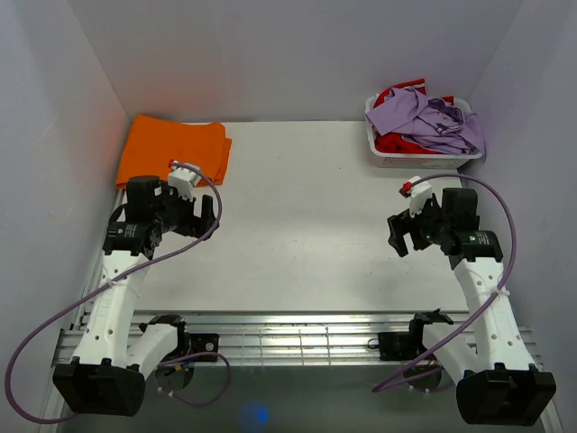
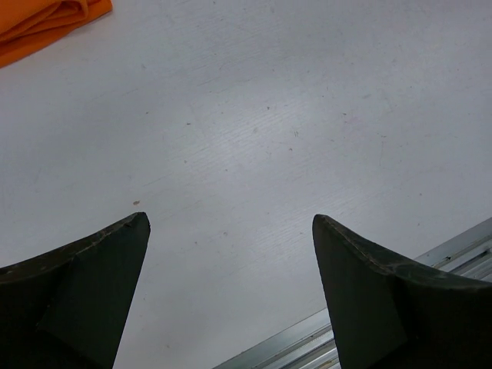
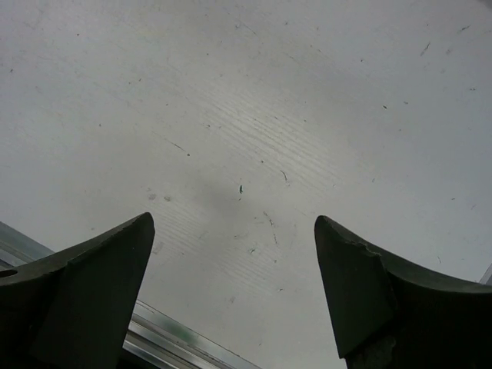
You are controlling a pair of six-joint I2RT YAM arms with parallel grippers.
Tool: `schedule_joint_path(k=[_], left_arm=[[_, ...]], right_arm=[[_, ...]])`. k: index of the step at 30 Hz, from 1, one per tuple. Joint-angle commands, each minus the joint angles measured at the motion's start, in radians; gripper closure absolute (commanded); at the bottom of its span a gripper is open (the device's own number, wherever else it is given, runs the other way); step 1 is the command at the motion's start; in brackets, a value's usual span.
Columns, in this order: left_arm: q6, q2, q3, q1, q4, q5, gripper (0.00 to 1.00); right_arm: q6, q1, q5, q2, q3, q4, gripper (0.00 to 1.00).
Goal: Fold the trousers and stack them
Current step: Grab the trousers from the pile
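The lilac trousers lie crumpled in a white basket at the back right, on top of a red garment. My left gripper is open and empty above the table at the left, just below the orange garment. My right gripper is open and empty at the right, in front of the basket. The left wrist view shows open fingertips over bare table. The right wrist view shows the same. The trousers do not show in either wrist view.
A folded orange garment lies at the back left; its corner shows in the left wrist view. White walls enclose the table on three sides. A metal rail runs along the near edge.
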Motion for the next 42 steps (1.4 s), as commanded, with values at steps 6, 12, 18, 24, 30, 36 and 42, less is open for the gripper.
schedule_joint_path(k=[6, 12, 18, 24, 30, 36, 42], left_arm=[[-0.023, 0.063, 0.113, 0.000, 0.054, 0.094, 0.02], [-0.057, 0.152, 0.217, 0.000, 0.087, 0.148, 0.02], [-0.130, 0.218, 0.268, 0.000, 0.120, 0.254, 0.02], [-0.190, 0.214, 0.228, 0.001, 0.181, 0.304, 0.02], [-0.222, 0.237, 0.196, 0.000, 0.199, 0.326, 0.02], [-0.232, 0.258, 0.178, 0.000, 0.212, 0.323, 0.02], [-0.235, 0.261, 0.167, 0.001, 0.210, 0.317, 0.02]], right_arm=[[0.066, 0.000, -0.020, 0.138, 0.170, 0.085, 0.10], [0.141, -0.001, 0.059, 0.382, 0.423, 0.166, 0.10], [0.299, 0.000, 0.184, 0.809, 0.906, 0.193, 0.10], [0.380, -0.043, 0.305, 1.145, 1.305, 0.261, 0.10], [0.407, -0.073, 0.380, 1.299, 1.325, 0.473, 0.10], [0.422, -0.093, 0.441, 1.431, 1.304, 0.516, 0.10], [0.402, -0.112, 0.448, 1.510, 1.288, 0.527, 0.11]])
